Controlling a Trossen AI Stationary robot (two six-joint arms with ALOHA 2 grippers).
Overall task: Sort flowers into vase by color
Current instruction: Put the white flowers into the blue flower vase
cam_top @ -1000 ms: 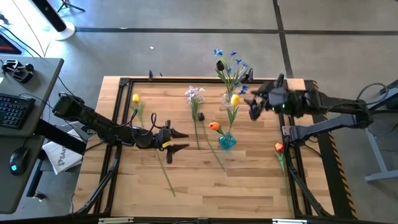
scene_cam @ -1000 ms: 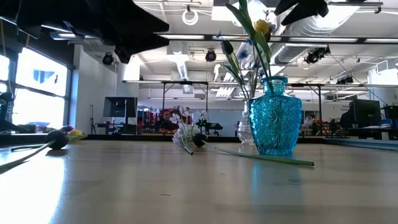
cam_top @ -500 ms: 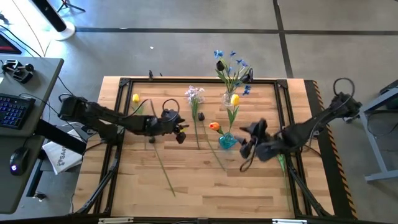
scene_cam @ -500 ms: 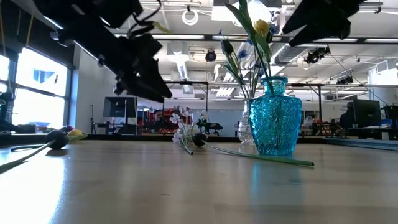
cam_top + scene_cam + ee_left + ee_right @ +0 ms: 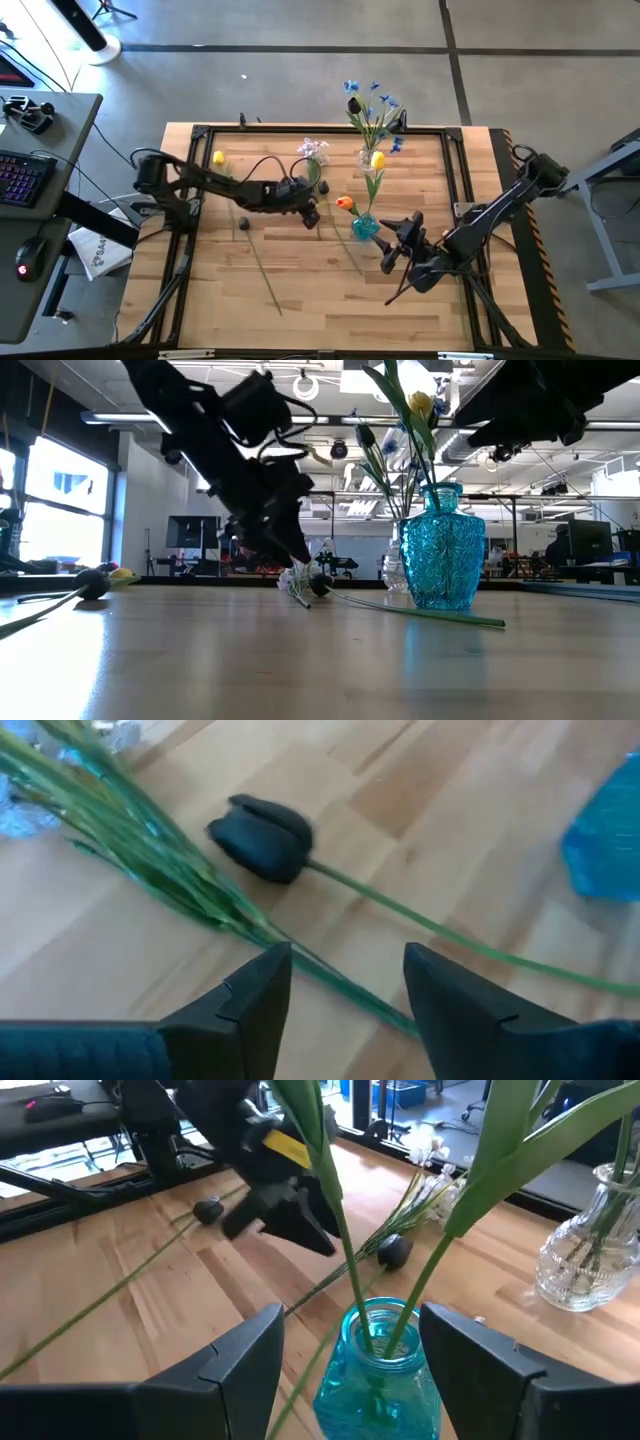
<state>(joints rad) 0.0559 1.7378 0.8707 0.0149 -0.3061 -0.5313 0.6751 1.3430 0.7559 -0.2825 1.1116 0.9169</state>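
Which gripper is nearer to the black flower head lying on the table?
Left. The left gripper hovers open right by the black head; the right gripper is beyond the blue vase.

Even, soft daylight fills the overhead view; the pale wooden table (image 5: 300,290) shows only faint shadows. Seen level, a bright window well left of the blue glass vase (image 5: 443,548) throws glare, leaving both arms as dark silhouettes. The near-black flower head (image 5: 262,838) is motion-blurred.

Bare table (image 5: 300,300) near edge, blue vase (image 5: 365,228) and lying stems (image 5: 325,215) crowd the centre
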